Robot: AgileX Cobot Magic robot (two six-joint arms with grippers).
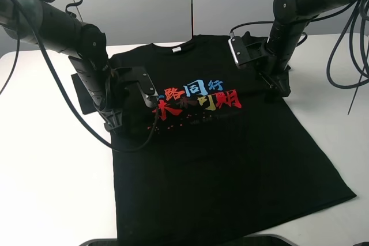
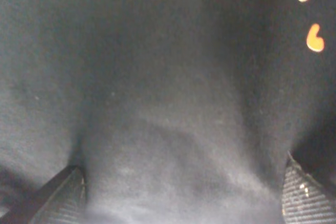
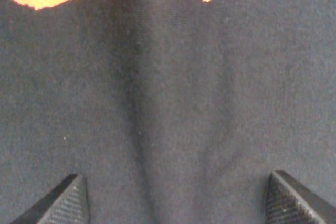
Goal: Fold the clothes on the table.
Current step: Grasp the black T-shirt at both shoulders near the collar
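Roughly centred on the white table (image 1: 46, 188), the black T-shirt (image 1: 230, 165) lay face up and flat, its neck label (image 1: 180, 49) toward 12 o'clock and its hem toward 6 o'clock, near the table's front edge. One sleeve (image 1: 82, 93) stuck out at 9 o'clock; the other was hidden behind the right arm. Judged as handling: light, soft cotton with no stiffness, likely to sag and drag on the smooth top, so it would want pinching through a raised ridge of cloth near the shoulders or side seams, both sides taken together to keep the fold square. The left gripper (image 2: 184, 198) was down on the chest at about 9 o'clock of the coloured print (image 1: 199, 99), jaws spread, with its fingers (image 2: 60, 200) pressed into the cloth and a soft hump of fabric rising between them. The right gripper (image 3: 178, 203) sat at about 2 o'clock of the print, jaws likewise apart, with only a faint crease between the tips. Neither had closed on anything. The arms reached in from about 10 and 2 o'clock, with the wrists pitched steeply down onto the shirt.
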